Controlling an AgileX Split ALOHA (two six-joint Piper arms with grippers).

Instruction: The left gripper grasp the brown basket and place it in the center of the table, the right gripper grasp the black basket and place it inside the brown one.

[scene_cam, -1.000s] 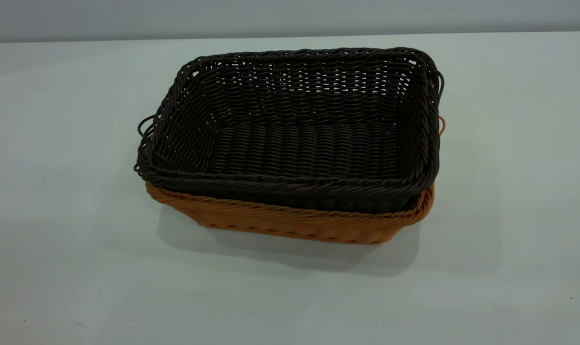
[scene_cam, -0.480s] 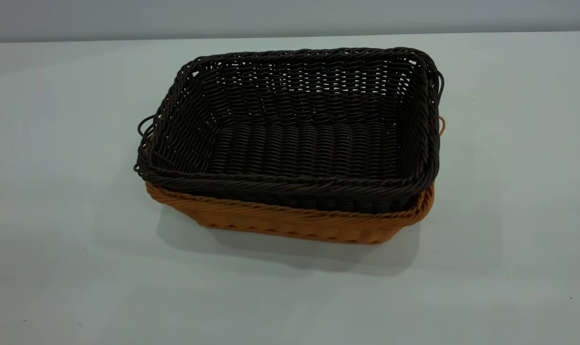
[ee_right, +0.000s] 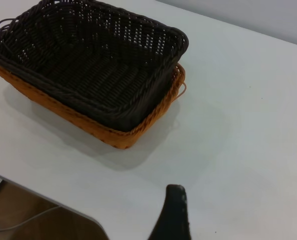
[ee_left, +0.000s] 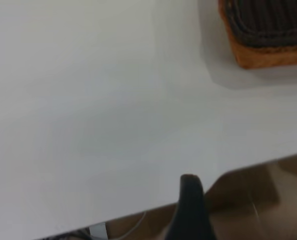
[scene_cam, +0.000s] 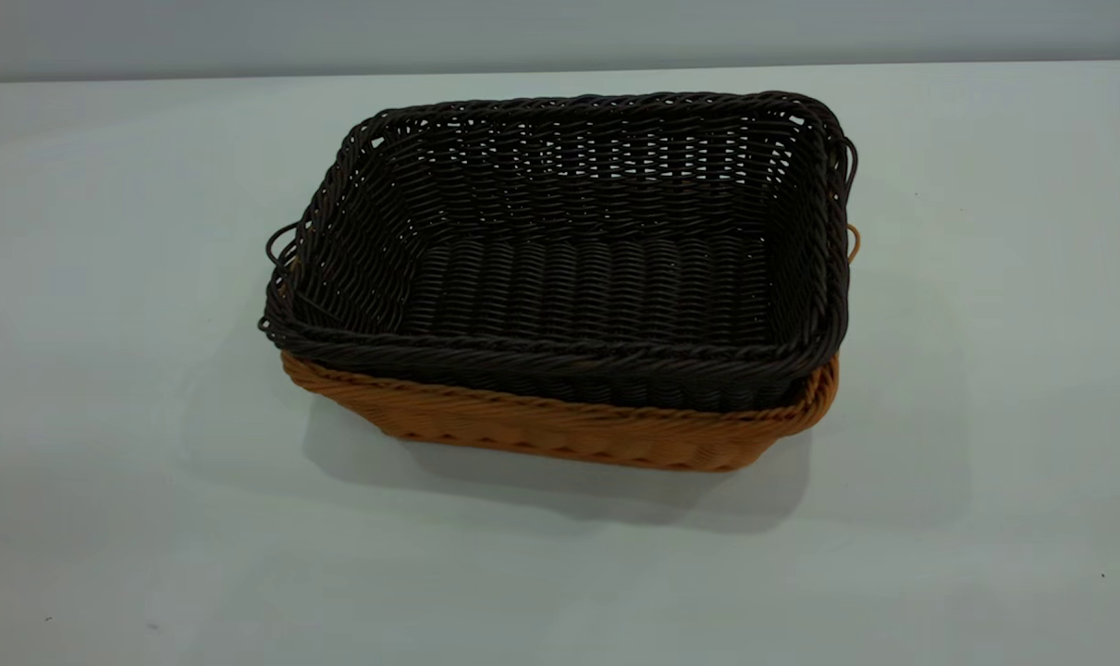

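Observation:
The black basket [scene_cam: 569, 250] sits nested inside the brown basket [scene_cam: 560, 430] in the middle of the table [scene_cam: 106, 416]. Only the brown basket's lower wall and rim show below it. Both baskets also show in the right wrist view, black [ee_right: 88, 65] inside brown [ee_right: 113, 135]. The left wrist view shows only a corner of both baskets. Neither arm shows in the exterior view. My left gripper [ee_left: 238, 210] hangs over the table's edge, far from the baskets, with one dark finger [ee_left: 189, 200] showing. My right gripper [ee_right: 218, 210] is back from the baskets, also with one finger [ee_right: 173, 210] showing. Both hold nothing.
The table's edge [ee_left: 238, 170] runs under the left gripper, with brown floor and a cable beyond it. The right wrist view shows the table's edge [ee_right: 83, 212]. A grey wall [scene_cam: 560, 32] stands behind the table.

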